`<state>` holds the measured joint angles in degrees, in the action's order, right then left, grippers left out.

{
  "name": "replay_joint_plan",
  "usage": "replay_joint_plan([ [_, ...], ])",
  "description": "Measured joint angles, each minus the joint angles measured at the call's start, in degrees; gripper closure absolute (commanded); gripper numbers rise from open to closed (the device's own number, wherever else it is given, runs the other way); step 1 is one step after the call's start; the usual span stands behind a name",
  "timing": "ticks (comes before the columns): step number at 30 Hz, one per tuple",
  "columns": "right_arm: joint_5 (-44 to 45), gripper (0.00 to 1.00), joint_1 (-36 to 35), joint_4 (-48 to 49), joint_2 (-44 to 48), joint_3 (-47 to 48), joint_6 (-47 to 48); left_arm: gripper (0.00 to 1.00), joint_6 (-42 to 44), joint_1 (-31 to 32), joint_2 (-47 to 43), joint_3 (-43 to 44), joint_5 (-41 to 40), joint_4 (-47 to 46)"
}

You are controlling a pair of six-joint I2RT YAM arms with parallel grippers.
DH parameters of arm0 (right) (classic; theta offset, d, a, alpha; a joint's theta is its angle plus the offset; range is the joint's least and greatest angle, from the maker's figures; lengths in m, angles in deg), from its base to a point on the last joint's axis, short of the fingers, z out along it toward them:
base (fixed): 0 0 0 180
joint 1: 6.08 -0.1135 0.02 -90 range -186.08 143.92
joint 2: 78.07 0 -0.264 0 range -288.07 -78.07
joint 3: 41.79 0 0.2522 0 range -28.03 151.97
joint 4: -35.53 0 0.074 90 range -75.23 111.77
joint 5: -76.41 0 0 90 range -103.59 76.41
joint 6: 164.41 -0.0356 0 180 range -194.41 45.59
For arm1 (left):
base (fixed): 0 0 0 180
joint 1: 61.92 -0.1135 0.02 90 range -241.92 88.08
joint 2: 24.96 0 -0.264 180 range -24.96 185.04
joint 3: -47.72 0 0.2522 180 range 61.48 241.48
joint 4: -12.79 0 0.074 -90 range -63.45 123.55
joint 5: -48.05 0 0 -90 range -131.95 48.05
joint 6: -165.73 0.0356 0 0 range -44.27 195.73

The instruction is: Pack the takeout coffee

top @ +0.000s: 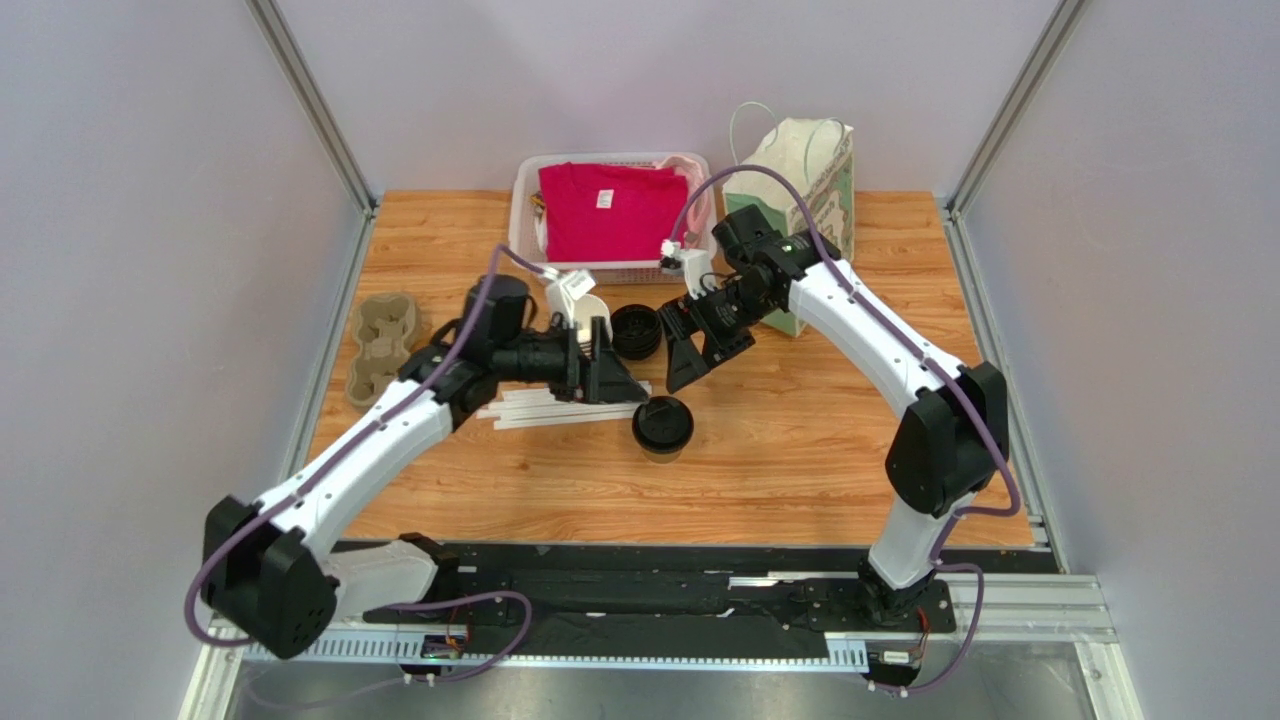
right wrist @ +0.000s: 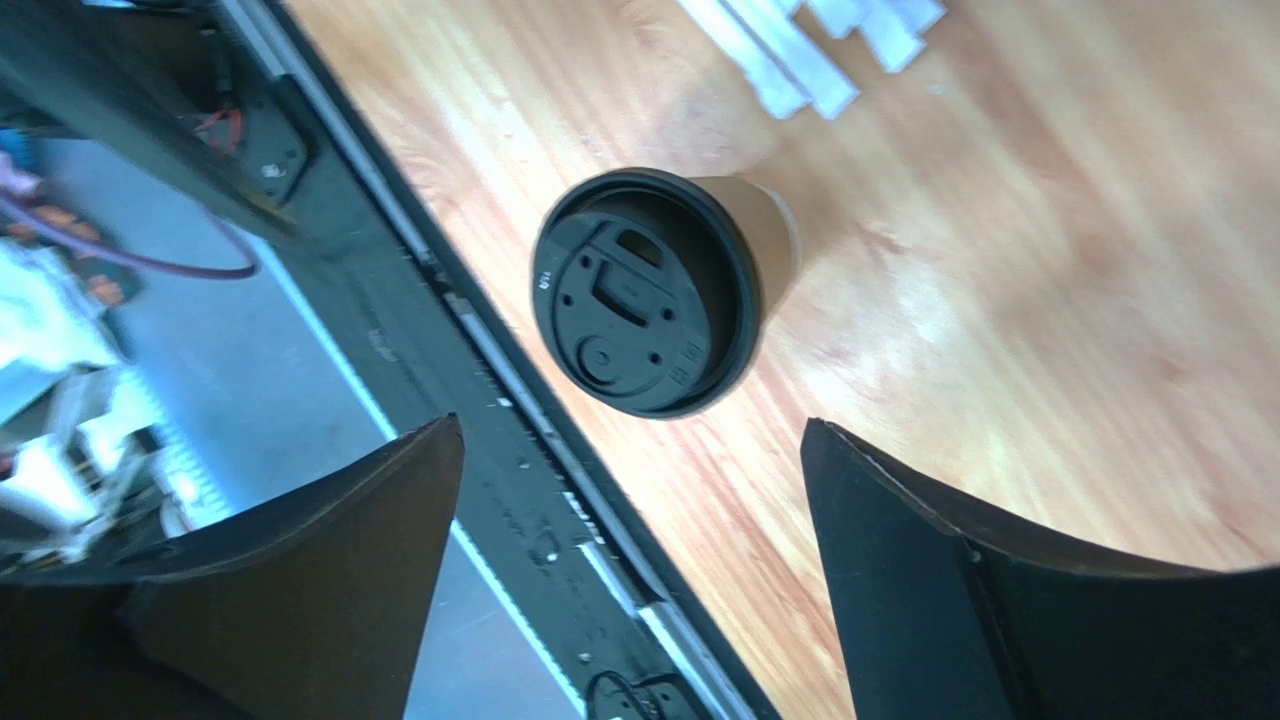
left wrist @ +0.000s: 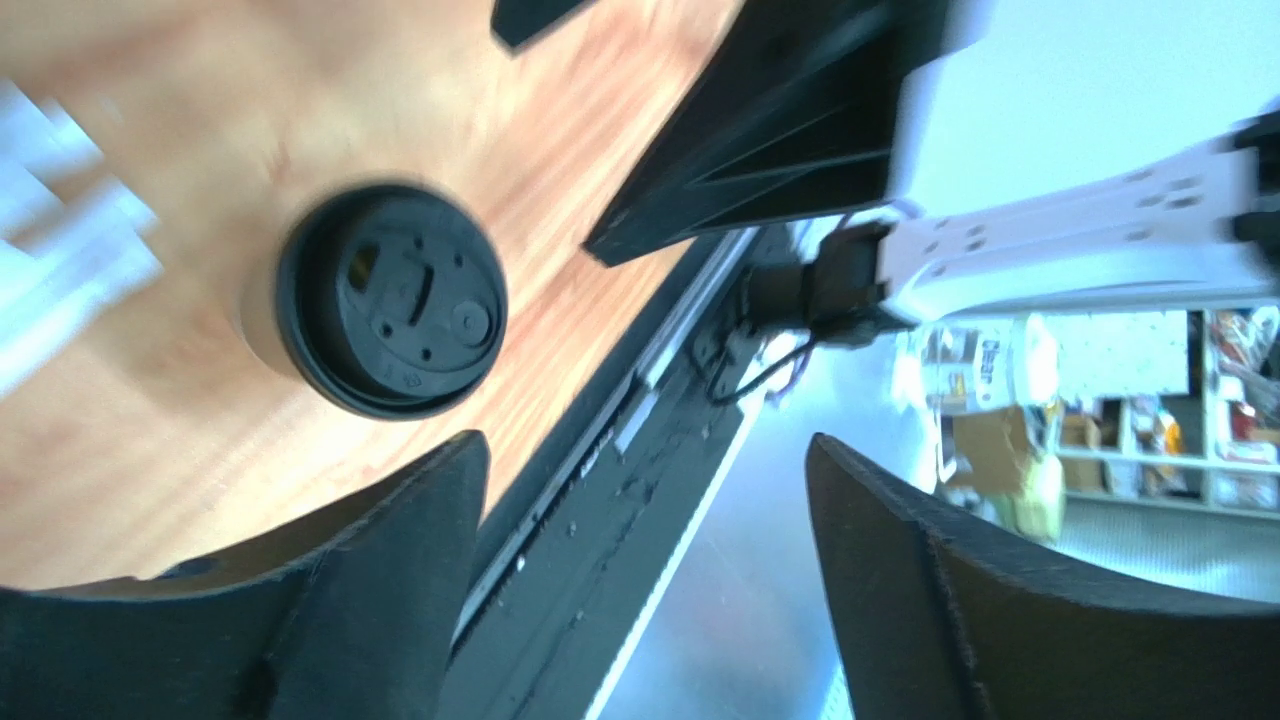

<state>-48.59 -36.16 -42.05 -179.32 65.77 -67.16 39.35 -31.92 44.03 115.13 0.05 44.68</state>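
A moulded pulp cup carrier (top: 383, 342) lies at the worktop's (top: 842, 450) left edge. The left arm reaches up from its base and bends across toward the middle, with its wrist roughly level and pointing right. The left claw (top: 609, 368) is spread wide with nothing between its fingers; in its wrist view the jaws frame the rail and the floor past the table edge. Paper-wrapped straws (top: 541, 408) lie just under that forearm, and a pile of spare lids (top: 637, 330) sits just beyond the claw.

The takeout coffee (top: 663, 426) stands upright on the worktop with its black lid on and its long axis vertical. It is free of both claws and sits on their near side, toward the arm bases and about midway between them. Neither arm is clearly nearer.

The right claw (top: 694, 348) is also gaping and empty. It hangs tilted down and to the left from an arm that rises from its base, folds at a high elbow and stretches inward. Behind it are a basket (top: 529, 195) holding a pink shirt (top: 609, 210) and, further right, a paper bag (top: 804, 173).

To grip the cup, either claw probably has to come back toward the bases and drop around the tan wall below the lid.
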Motion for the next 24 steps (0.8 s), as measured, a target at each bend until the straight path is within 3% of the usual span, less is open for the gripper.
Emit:
replay_joint_plan([
  [1, 1.57, 0.08, -0.28, -0.20, 0.79, 0.13, 0.31, 0.05, 0.48, -1.81, -2.08, 1.05, 0.72, 0.87],
  [4, 6.99, 0.07, -2.43, -0.48, 2.47, 0.13, 0.87, 0.04, 2.05, -8.07, -7.06, 4.11, 2.10, 3.61],
  [5, 8.26, 0.01, -3.39, -0.52, 2.67, 0.11, 0.92, 0.04, 2.56, -9.66, -8.28, 4.81, 2.27, 4.44],
  [9, 14.05, 0.00, -8.24, -0.57, 2.75, -0.11, 0.74, 0.04, 6.08, -15.69, -12.72, 7.72, 2.34, 9.75],
  [15, 19.17, 0.00, -12.96, -0.57, 0.87, -0.13, -0.13, 0.04, 12.41, -17.46, -16.59, 7.69, 1.09, 16.85],
  [24, 22.21, 0.00, -15.13, 1.22, -0.90, -3.50, -1.75, 0.05, 13.35, -17.84, -17.94, 4.13, 1.03, 18.01],
])
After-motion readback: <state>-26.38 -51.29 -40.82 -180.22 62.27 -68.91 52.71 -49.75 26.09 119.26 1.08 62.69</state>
